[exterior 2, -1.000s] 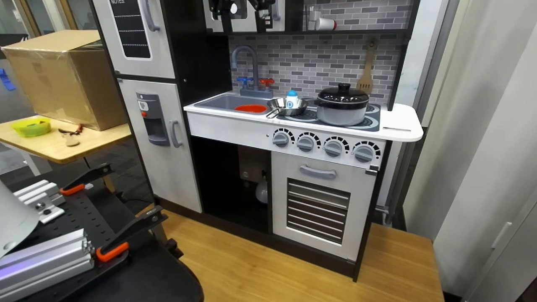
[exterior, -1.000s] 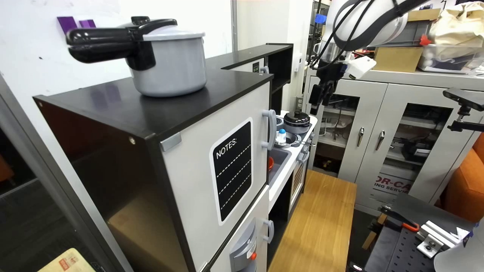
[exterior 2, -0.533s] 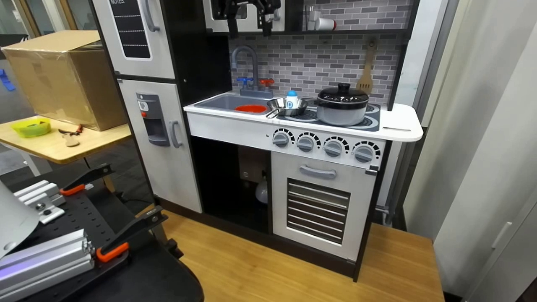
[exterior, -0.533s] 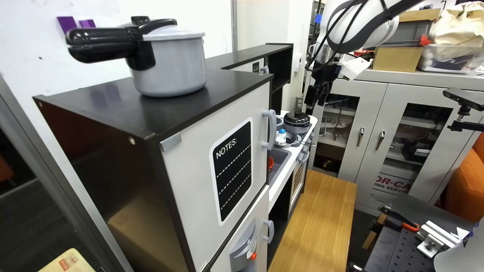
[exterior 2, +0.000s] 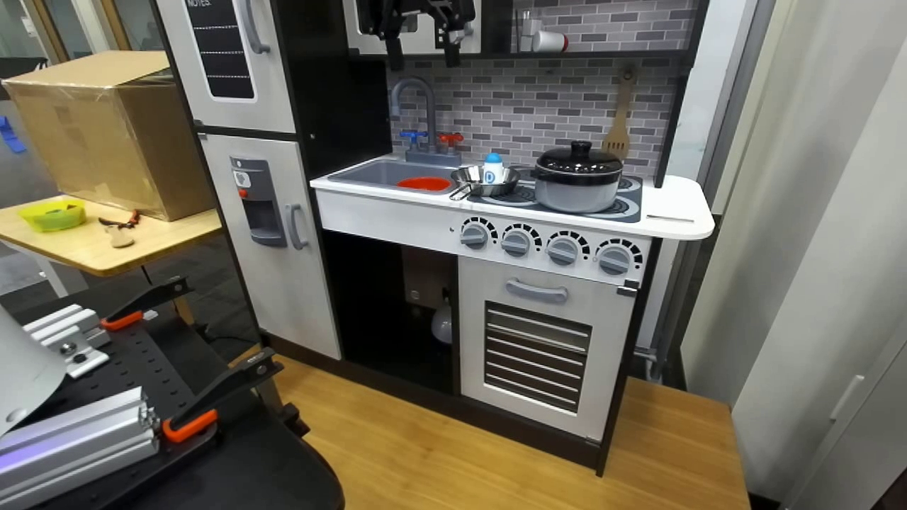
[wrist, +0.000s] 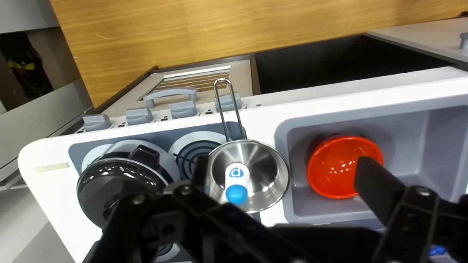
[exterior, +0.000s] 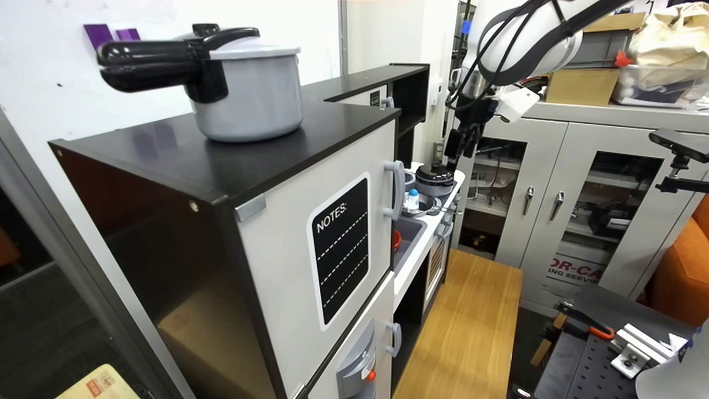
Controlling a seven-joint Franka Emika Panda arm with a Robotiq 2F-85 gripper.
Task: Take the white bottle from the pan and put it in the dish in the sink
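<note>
The white bottle (wrist: pixel 237 177) with a blue cap stands in the small steel pan (wrist: pixel 268 160), at the pan's side nearer the grey pot in the wrist view. Both exterior views show the bottle (exterior: pixel 413 199) (exterior 2: pixel 493 173) in the pan (exterior: pixel 426 203) (exterior 2: pixel 500 188). The orange-red dish (wrist: pixel 332 164) lies tilted and empty in the grey sink (wrist: pixel 400 148), beside the pan. My gripper (wrist: pixel 283 170) is open and empty, fingers wide apart. It hangs above the counter, over the pan and sink in the wrist view. In an exterior view the gripper (exterior 2: pixel 423 60) is well above the faucet.
A grey pot with black lid (exterior 2: pixel 579 180) stands on the stove beside the pan. The faucet (exterior 2: pixel 429 120) with blue and red taps rises behind the sink. The pan's wire handle (wrist: pixel 223 106) points over the front edge. The upper shelf (exterior 2: pixel 602 54) and tall fridge (exterior 2: pixel 262 177) flank the sink.
My gripper has come down and shifted slightly, to the left in an exterior view. It stays open. The bottle, pan and dish have not moved.
</note>
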